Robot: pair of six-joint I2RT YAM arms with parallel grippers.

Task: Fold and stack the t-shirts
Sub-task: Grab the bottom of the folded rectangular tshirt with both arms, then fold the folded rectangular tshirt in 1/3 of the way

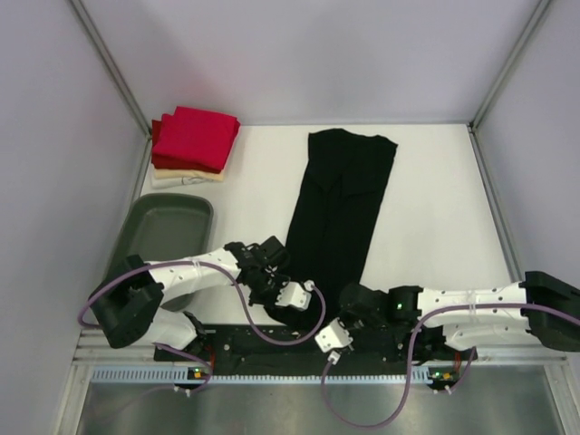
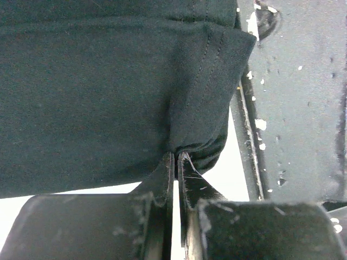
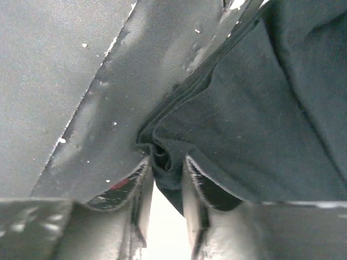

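One black t-shirt [image 1: 340, 213], a long matte strip with stitched hem. I see left gripper [image 2: 176, 158] clamped on that hem; right gripper [image 3: 167, 162] jaws straddle a bunched fold, grip unclear.

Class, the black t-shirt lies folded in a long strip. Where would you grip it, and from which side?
Probably the two near-end corners of the black t-shirt, approached from the near side. The strip runs lengthwise away from that side, so its near end is closest; the left gripper pinches one corner.
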